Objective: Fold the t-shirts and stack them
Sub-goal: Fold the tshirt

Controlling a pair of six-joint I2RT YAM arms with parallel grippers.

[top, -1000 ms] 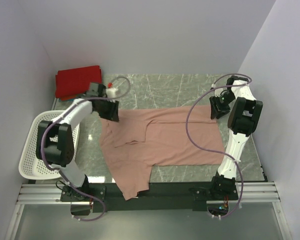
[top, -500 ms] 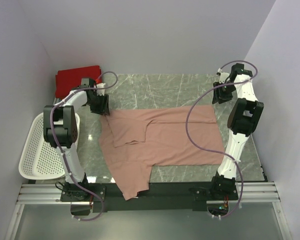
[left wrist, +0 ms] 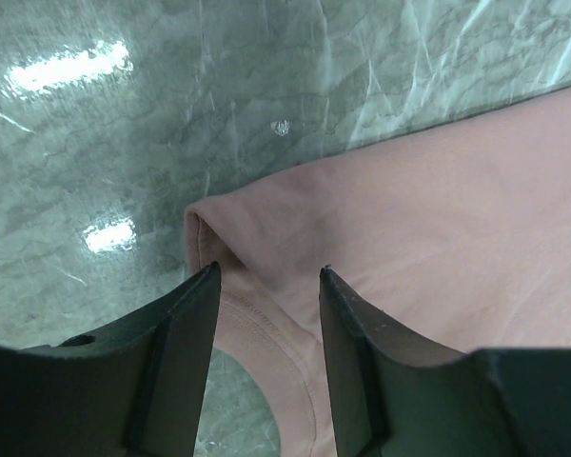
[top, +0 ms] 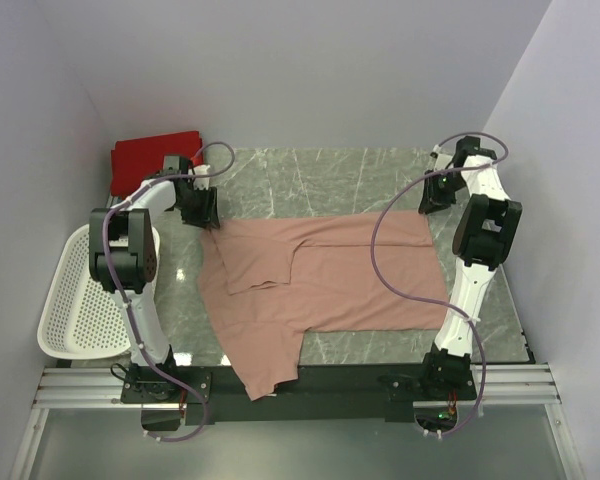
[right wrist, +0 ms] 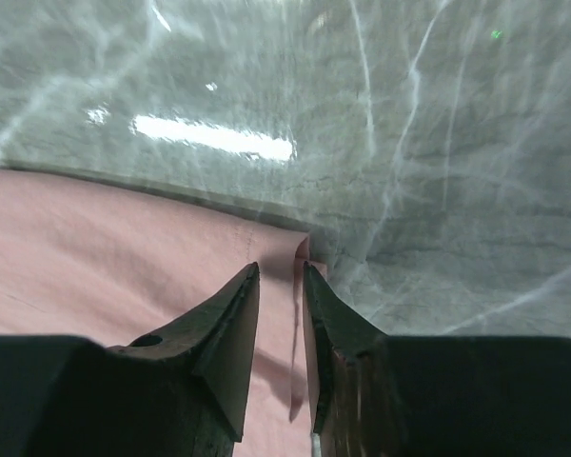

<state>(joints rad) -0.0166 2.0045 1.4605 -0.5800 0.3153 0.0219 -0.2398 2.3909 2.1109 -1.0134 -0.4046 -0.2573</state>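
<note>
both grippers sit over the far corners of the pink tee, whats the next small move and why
Probably lower both onto those corners and pinch. The left gripper hangs open over the far left corner of the pink t-shirt, the right gripper over its far right corner, and neither holds cloth.

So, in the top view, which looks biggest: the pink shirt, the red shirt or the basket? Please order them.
Largest: pink shirt.
Then: basket.
Smallest: red shirt, but it lies folded and farther from the camera, so less sure.
</note>
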